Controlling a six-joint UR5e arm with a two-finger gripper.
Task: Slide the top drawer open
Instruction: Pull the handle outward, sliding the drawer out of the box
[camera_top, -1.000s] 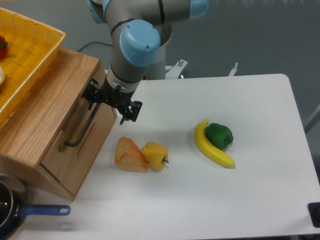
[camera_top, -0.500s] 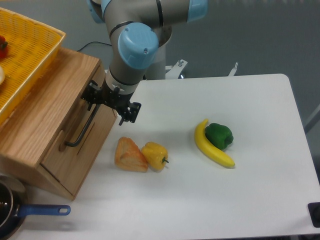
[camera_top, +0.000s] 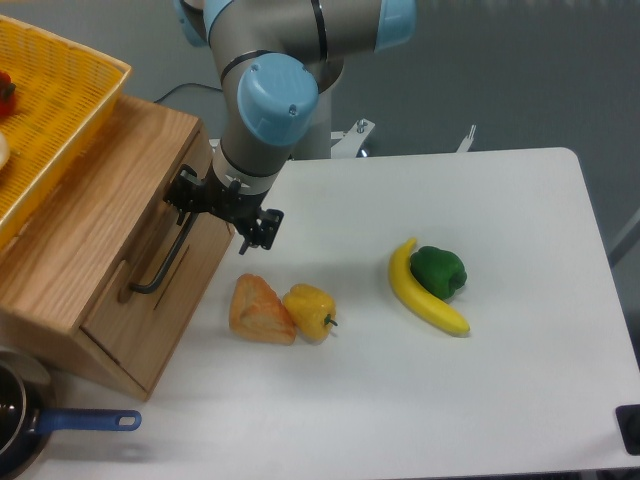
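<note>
The top drawer (camera_top: 165, 285) is the light-oak front of the wooden cabinet at the left, carrying a long black bar handle (camera_top: 165, 262) that runs diagonally. My gripper (camera_top: 212, 208) hangs over the upper end of that handle, which disappears under its black body. The jaws stand wide open, so they are not clamping the bar. The drawer front is shut, flush with the cabinet.
A yellow plastic basket (camera_top: 60, 100) sits on top of the cabinet. On the white table lie a croissant (camera_top: 260, 310), a yellow pepper (camera_top: 310, 310), a banana (camera_top: 425, 295) and a green pepper (camera_top: 440, 270). A blue-handled pan (camera_top: 20, 430) is at the bottom left.
The gripper has stayed practically where it was. The drawer and handle show no visible movement.
</note>
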